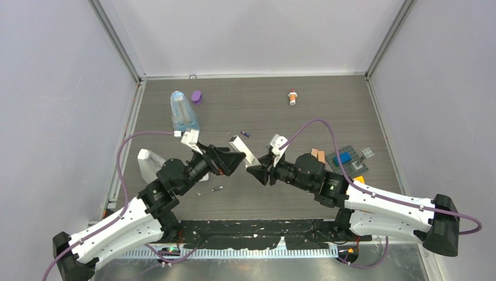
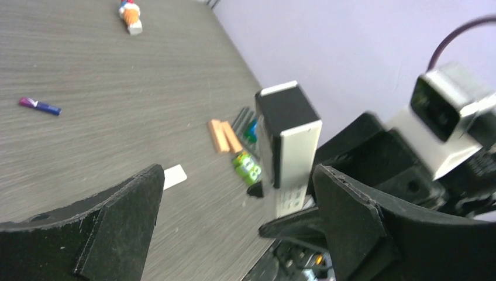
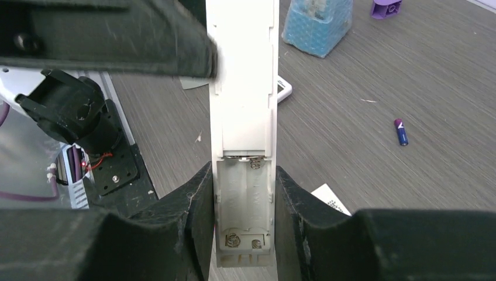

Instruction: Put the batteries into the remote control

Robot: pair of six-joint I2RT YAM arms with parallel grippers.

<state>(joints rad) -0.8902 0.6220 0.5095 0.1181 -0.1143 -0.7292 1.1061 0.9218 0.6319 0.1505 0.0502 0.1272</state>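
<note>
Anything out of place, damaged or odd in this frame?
Nothing damaged or spilled. The remote control is off the table, clamped in the right gripper, its battery bay uncovered and empty. A purple battery lies loose on the table, apart from it.

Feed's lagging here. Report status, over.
Right end effector shut on remote control, battery bay open and empty. Left end effector open at its far end. Purple battery loose on table, nothing blocking.
</note>
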